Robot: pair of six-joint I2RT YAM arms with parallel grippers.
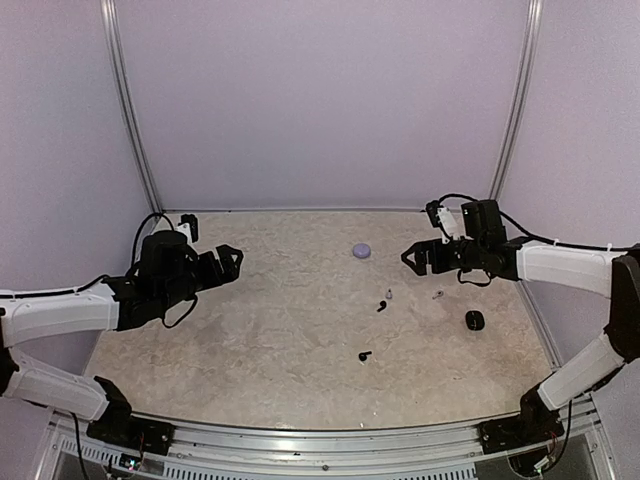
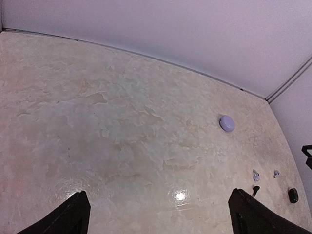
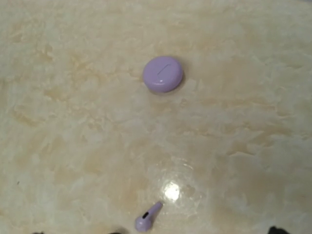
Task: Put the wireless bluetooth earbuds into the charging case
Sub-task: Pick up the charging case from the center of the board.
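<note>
A closed lilac round charging case (image 1: 361, 251) lies at the back middle of the table, and it shows too in the left wrist view (image 2: 226, 123) and the right wrist view (image 3: 163, 73). A black case (image 1: 474, 320) sits to the right. Of the earbuds, one pale bud (image 1: 388, 294) lies beside a black bud (image 1: 381, 306). Another pale bud (image 1: 438, 295) is further right, and a second black bud (image 1: 364, 355) lies nearer the front. My left gripper (image 1: 232, 262) hangs open at the left. My right gripper (image 1: 410, 257) hangs open above the table, with a pale bud (image 3: 147, 218) near its view's bottom edge. Neither holds anything.
The marbled tabletop (image 1: 280, 320) is closed in by pale walls at the back and sides, with metal posts (image 1: 130, 110) in the back corners. A metal rail (image 1: 320, 432) runs along the near edge between the arm bases.
</note>
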